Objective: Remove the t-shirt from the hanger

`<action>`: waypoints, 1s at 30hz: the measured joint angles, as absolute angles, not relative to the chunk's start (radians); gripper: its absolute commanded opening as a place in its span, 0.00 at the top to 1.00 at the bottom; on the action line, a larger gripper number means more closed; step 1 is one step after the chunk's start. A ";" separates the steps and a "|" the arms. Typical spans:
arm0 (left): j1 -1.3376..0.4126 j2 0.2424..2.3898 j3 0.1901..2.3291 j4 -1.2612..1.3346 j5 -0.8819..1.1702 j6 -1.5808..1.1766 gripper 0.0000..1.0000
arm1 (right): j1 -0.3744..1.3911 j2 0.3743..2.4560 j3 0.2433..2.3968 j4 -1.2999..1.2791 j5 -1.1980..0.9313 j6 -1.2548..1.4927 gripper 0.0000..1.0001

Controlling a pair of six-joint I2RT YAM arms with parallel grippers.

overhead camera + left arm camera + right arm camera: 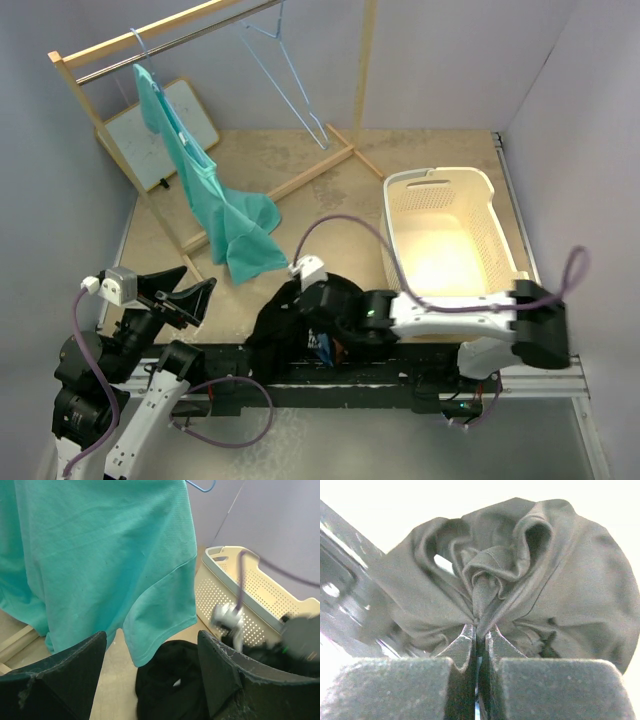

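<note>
A teal t-shirt (215,200) hangs from a light blue hanger (135,45) on the rail of a wooden rack (160,30); its hem hangs above the table. It fills the upper left of the left wrist view (100,555). My left gripper (185,290) is open and empty, in front of the teal shirt's hem (150,680). My right gripper (480,630) is shut on a fold of a bunched black t-shirt (545,580), which lies by the table's near edge (275,325) and shows below the teal hem (170,680).
An empty light blue hanger (290,75) hangs on the rail to the right. A cream laundry basket (440,175) stands at the right, also in the left wrist view (260,595). A whiteboard (165,135) leans behind the rack. The rack's wooden feet (310,170) cross the table.
</note>
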State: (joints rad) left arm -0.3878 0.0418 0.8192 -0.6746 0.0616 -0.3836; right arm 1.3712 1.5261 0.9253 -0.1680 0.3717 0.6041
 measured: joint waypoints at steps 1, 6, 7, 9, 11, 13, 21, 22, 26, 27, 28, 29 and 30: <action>-0.388 0.042 0.819 -0.675 0.062 -0.384 0.24 | 1.352 1.459 0.925 -0.199 0.387 0.610 1.00; -0.388 0.042 0.819 -0.675 0.062 -0.384 0.24 | 1.050 1.073 0.947 -0.254 0.366 0.588 1.00; -0.388 0.042 0.819 -0.675 0.062 -0.384 0.24 | 0.972 1.024 0.978 -0.271 0.355 0.576 1.00; -0.388 0.042 0.819 -0.675 0.062 -0.384 0.24 | 0.854 0.983 1.087 -0.323 0.373 0.547 1.00; -0.388 0.042 0.819 -0.675 0.062 -0.384 0.24 | 0.824 1.002 1.246 -0.378 0.395 0.507 1.00; -0.388 0.042 0.819 -0.675 0.062 -0.384 0.24 | 0.815 1.049 1.402 -0.421 0.421 0.470 1.00; -0.388 0.042 0.819 -0.675 0.062 -0.384 0.24 | 0.661 1.188 1.819 -0.580 0.538 0.365 1.00; -0.388 0.042 0.819 -0.675 0.062 -0.384 0.24 | 0.651 1.215 1.902 -0.613 0.584 0.344 1.00; -0.388 0.042 0.819 -0.675 0.062 -0.384 0.24 | 0.626 1.272 2.109 -0.639 0.717 0.262 1.00; -0.388 0.042 0.819 -0.675 0.062 -0.384 0.24 | 0.623 1.274 2.130 -0.639 0.741 0.242 1.00; -0.388 0.042 0.819 -0.675 0.062 -0.384 0.24 | 0.619 1.272 2.146 -0.640 0.765 0.222 1.00; -0.388 0.042 0.819 -0.675 0.062 -0.384 0.24 | 0.616 1.270 2.160 -0.641 0.788 0.202 1.00; -0.388 0.042 0.819 -0.675 0.062 -0.384 0.24 | 0.614 1.268 2.173 -0.645 0.811 0.185 1.00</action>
